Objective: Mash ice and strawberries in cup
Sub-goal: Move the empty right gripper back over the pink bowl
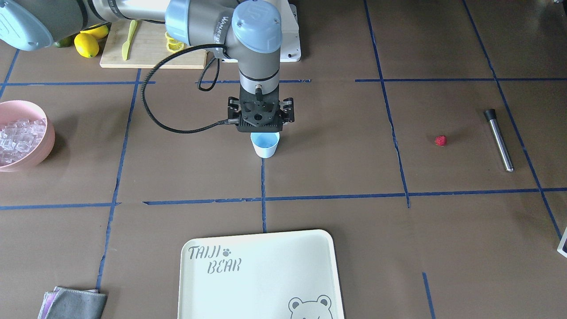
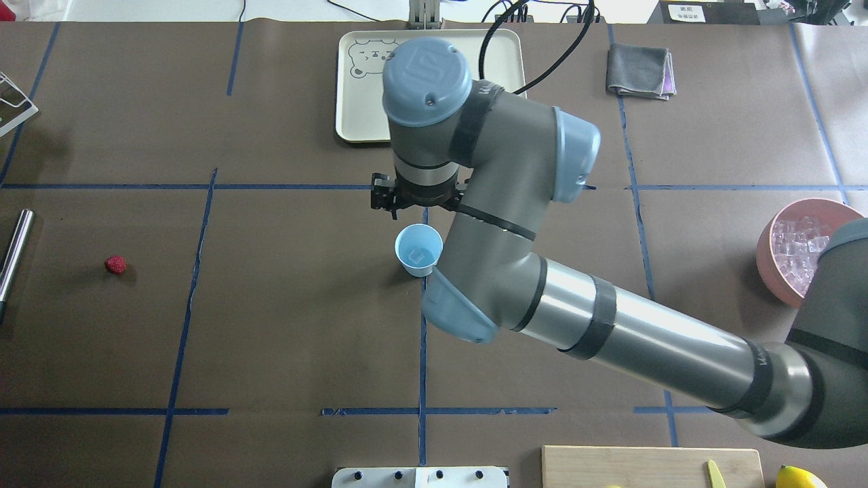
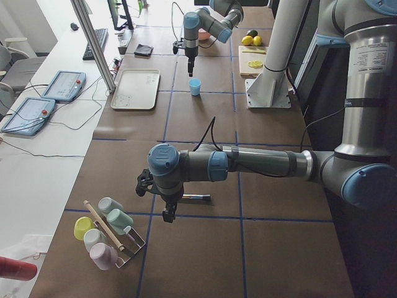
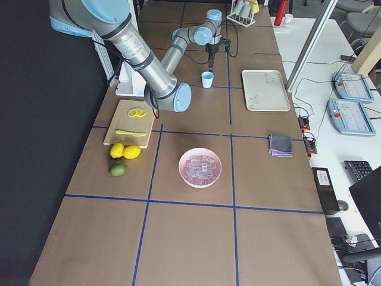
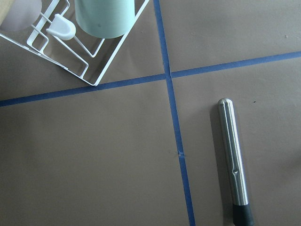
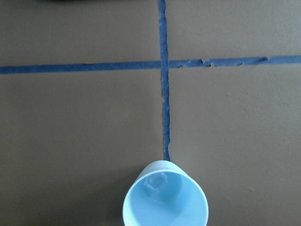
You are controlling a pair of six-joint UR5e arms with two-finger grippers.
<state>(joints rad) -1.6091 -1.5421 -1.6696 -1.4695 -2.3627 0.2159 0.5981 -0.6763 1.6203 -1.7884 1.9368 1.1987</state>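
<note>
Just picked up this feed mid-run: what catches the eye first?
The right hand hangs over the small cup at table centre, one ice cube inside it. The red strawberry lies alone far toward the robot's left, near a steel rod; the pink bowl of ice sits at the opposite end.

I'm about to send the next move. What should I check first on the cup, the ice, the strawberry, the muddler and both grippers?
1. Cup upright on the table: ok.
2. Ice in the cup: ok, one clear ice cube lies inside.
3. Strawberry in the cup: not ok, it lies on the table near the muddler.
4. Muddler free to pick up: ok, it lies flat with nothing on it.
5. Right gripper clear of the cup: ok, it hangs above the cup without touching. Fingers open or shut: open.
6. Left gripper open or shut: cannot tell. It hangs near the muddler.
</note>
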